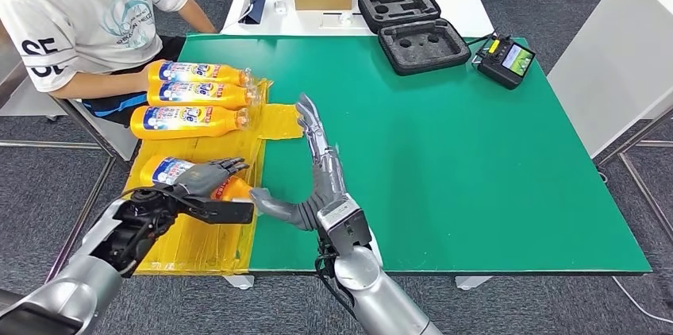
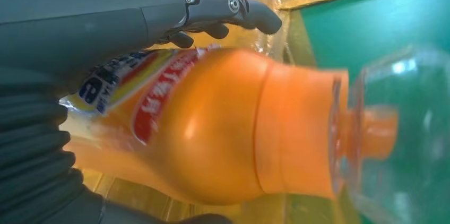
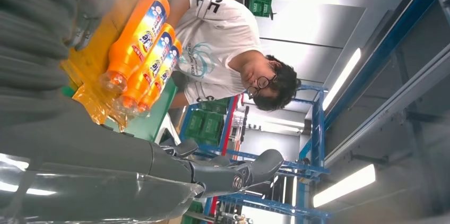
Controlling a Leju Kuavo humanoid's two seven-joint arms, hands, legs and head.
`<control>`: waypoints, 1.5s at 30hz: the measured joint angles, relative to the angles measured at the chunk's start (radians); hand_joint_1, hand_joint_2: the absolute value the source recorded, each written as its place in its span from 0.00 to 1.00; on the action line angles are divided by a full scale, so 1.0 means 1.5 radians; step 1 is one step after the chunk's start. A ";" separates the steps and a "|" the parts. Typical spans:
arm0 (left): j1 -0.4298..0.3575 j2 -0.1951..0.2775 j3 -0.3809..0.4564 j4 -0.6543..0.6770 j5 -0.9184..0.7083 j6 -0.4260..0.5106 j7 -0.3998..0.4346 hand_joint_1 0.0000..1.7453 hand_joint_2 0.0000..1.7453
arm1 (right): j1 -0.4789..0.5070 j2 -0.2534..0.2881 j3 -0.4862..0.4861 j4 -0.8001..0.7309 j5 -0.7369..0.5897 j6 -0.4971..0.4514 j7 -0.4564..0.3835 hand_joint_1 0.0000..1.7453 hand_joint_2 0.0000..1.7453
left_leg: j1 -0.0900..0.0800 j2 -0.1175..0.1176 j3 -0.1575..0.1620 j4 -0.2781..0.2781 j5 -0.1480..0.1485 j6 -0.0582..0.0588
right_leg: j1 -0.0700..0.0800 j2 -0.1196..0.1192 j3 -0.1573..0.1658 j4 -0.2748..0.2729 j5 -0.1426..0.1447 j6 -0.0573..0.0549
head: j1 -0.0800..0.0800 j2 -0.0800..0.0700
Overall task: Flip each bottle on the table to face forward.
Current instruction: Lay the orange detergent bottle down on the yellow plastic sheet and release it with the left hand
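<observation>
Covering most of the scene, the green table (image 1: 444,152) carries a yellow mat (image 1: 206,248) along its left edge. Three orange bottles (image 1: 194,97) lie side by side on the mat's far part, in front of a seated person (image 1: 87,17). Nearer, a fourth orange bottle (image 1: 178,175) lies on its side under the left hand (image 1: 208,178), whose fingers (image 2: 233,9) extend over its labelled body, not yet gripping it. Just right of it, the right hand (image 1: 317,168) is raised edge-on above the table, fingers straight and spread, holding nothing, thumb reaching toward the bottle's cap (image 2: 392,134).
</observation>
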 joint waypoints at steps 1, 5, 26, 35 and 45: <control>-0.003 0.000 0.001 0.000 0.020 -0.019 -0.011 0.00 0.00 | 0.000 0.000 0.000 0.002 0.000 0.000 0.000 0.00 1.00 | 0.000 0.000 0.000 0.000 0.000 0.000 | 0.000 0.000 0.000 0.000 0.000 0.000 | 0.000 0.000; -0.008 0.002 0.014 0.000 0.106 -0.089 -0.051 0.00 0.00 | -0.002 0.000 0.000 0.012 -0.001 0.000 0.000 0.00 1.00 | 0.000 -0.001 0.001 0.000 0.000 0.000 | 0.000 -0.001 0.001 0.000 0.000 0.000 | 0.000 0.000; 0.011 0.000 0.058 -0.002 0.226 -0.173 -0.085 0.00 0.00 | -0.010 0.006 0.000 0.055 0.002 0.000 0.000 0.00 1.00 | 0.000 -0.001 0.002 0.000 0.000 0.000 | 0.000 -0.001 0.002 0.000 0.000 0.000 | 0.000 0.000; 0.021 -0.007 0.094 0.000 0.332 -0.166 -0.077 0.00 0.00 | -0.009 0.007 0.000 0.061 0.011 -0.001 0.000 0.00 1.00 | 0.000 -0.001 0.002 0.000 0.000 0.000 | 0.000 -0.001 0.001 0.000 0.000 0.000 | 0.000 0.000; 0.126 -0.108 0.225 -0.193 0.265 0.678 -0.156 0.00 1.00 | -0.005 0.015 0.007 0.067 0.015 0.003 0.000 0.00 1.00 | 0.000 0.000 -0.003 0.000 0.000 0.000 | 0.000 0.000 -0.003 0.000 0.000 0.000 | 0.000 0.000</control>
